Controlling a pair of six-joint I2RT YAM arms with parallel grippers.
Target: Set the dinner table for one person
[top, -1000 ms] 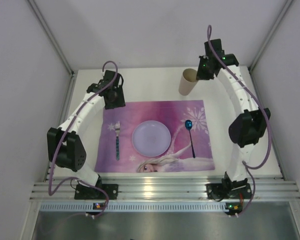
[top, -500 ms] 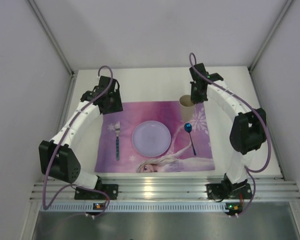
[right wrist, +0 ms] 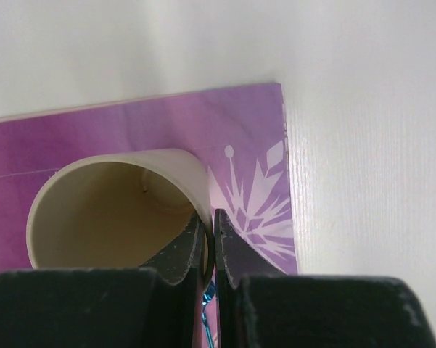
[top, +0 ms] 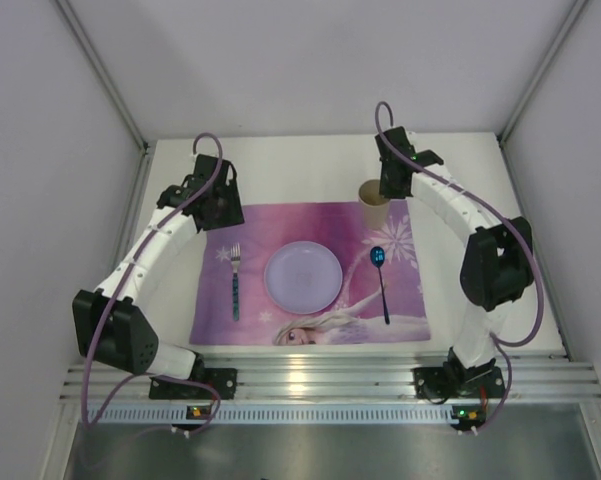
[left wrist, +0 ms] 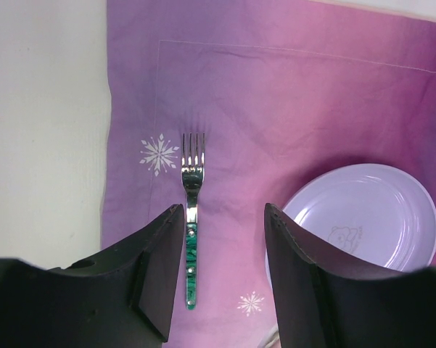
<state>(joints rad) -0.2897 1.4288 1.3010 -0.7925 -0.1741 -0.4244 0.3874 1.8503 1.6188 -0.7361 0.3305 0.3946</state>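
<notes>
**Cup pinched at upper right of mat; left tool agape over fork**

At the centre of the top view, the white bench (top: 310, 160), reaching from the back wall down to an aluminium rail (top: 330, 380) along the lower edge. Spread on it, a purple placemat (top: 280, 225) with snowflakes and a cartoon figure.

In the middle of the mat, a pale lilac plate (top: 303, 275). Left of the plate, a fork (top: 235, 280) with a green handle, tines toward the top of the frame. Right of the plate, a spoon (top: 382, 280) with a blue bowl and dark handle, bowl uppermost.

At the mat's upper edge, right of centre, a beige cup (top: 372, 200), upright with mouth open. Resting or lifted: cannot tell.

Right tool (right wrist: 207, 217) closed to a narrow slit on the cup's wall, one finger inside the rim, the other outside.

Left tool (left wrist: 223, 214) spread wide, gripping nothing, hanging over the mat's upper left. Between its fingers in the left wrist view, the fork below and apart, with the plate at lower right.
</notes>
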